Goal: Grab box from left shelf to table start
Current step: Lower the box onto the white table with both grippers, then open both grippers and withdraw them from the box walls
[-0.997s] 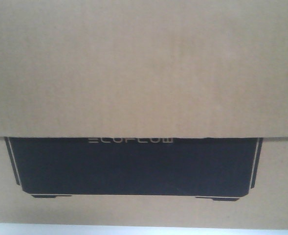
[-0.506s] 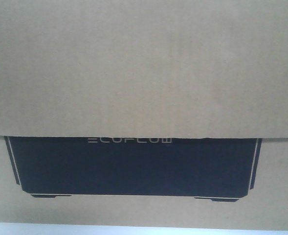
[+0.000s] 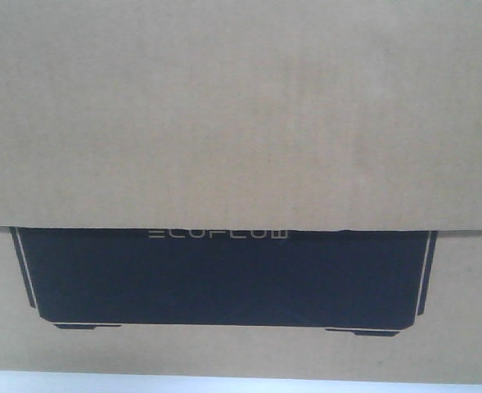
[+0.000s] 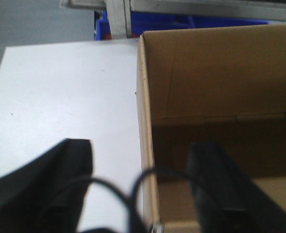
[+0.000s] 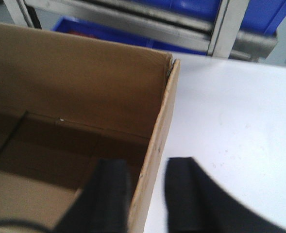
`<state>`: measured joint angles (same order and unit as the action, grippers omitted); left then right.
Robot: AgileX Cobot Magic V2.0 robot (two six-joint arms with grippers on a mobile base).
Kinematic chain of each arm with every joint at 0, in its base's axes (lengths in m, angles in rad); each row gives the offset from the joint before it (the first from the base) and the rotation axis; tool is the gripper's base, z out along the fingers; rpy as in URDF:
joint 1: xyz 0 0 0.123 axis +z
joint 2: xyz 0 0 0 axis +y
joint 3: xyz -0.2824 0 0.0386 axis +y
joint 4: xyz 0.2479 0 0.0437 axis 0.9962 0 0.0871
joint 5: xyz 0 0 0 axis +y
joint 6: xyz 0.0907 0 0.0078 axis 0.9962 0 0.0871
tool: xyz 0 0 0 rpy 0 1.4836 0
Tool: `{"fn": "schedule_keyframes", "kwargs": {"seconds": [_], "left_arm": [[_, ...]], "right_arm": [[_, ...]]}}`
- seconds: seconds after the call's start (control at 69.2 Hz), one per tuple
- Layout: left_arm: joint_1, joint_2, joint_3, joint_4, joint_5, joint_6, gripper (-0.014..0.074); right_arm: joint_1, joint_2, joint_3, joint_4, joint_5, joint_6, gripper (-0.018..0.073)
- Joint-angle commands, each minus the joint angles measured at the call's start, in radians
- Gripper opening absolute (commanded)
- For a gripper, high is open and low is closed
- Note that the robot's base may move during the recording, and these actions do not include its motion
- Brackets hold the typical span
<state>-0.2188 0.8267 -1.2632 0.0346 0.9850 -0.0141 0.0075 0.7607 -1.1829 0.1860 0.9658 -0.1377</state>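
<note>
The box is sitting right between both arms here. The left end effector is straddling the box's left wall, one dark finger hanging outside over the pale surface and the other dipping inside the box, so it's spread around the cardboard edge; can't tell if the pads are actually touching it. Same deal on the other side: the right end effector is sitting spread across the right wall, one finger inside, one outside, with the wall edge running up between them. The box is plain brown corrugated cardboard, open on top, and nothing is showing inside except its own bottom flaps with a seam across. It's resting on a smooth, pale, slightly shiny flat surface that looks like the left shelf. In the front view the box is filling the whole frame, showing a black printed panel with a thin white outline and ECOFLOW lettering. Past the far wall a blue bin is peeking behind grey metal framing.
</note>
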Motion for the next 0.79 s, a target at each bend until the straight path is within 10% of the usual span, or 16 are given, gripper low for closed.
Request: {"fn": "schedule_keyframes", "kwargs": {"seconds": [0.0,0.144,0.491,0.78], "left_arm": [[-0.005,-0.118,0.094,0.005,-0.149,0.005,0.0147],[-0.005,-0.309,0.32,0.005,-0.286,0.005,-0.0111],[-0.005,-0.753,0.768,0.012,-0.53,0.005,-0.0093],[-0.005,-0.829,0.875,-0.001,-0.623,0.006,-0.0093]], "right_arm": [[-0.002,-0.096,0.042,0.0,-0.085,0.001,0.0104],[-0.002,-0.303,0.249,0.0,-0.172,0.001,0.002],[-0.002,-0.778,0.68,-0.003,-0.345,-0.032,0.002],[-0.001,-0.761,0.711,-0.003,-0.407,-0.031,0.002]]}}
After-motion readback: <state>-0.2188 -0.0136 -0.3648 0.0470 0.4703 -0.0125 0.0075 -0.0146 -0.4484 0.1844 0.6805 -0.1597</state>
